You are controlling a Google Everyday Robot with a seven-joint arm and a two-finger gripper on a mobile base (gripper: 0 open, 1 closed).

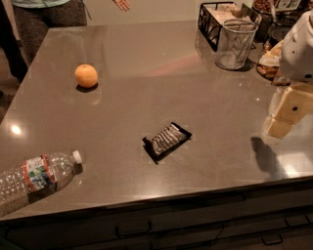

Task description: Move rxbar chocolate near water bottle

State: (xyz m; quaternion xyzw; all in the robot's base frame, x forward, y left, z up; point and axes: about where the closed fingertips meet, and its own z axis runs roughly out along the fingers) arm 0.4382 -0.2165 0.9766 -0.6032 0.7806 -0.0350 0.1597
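Observation:
The rxbar chocolate (167, 141) lies flat near the middle of the grey table, a black wrapper with a shiny silvery middle, turned at a slant. The water bottle (36, 176) lies on its side at the front left corner, its white cap pointing right toward the bar. My gripper (282, 117) hangs at the right edge of the view, above the table and well to the right of the bar, touching nothing. Its shadow falls on the table just below it.
An orange (86, 75) sits at the back left. A wire mesh cup (236, 44) and a black wire rack (211, 22) stand at the back right with other clutter. A person (46, 14) stands behind the far edge. The table's front edge (161, 197) runs below the bar.

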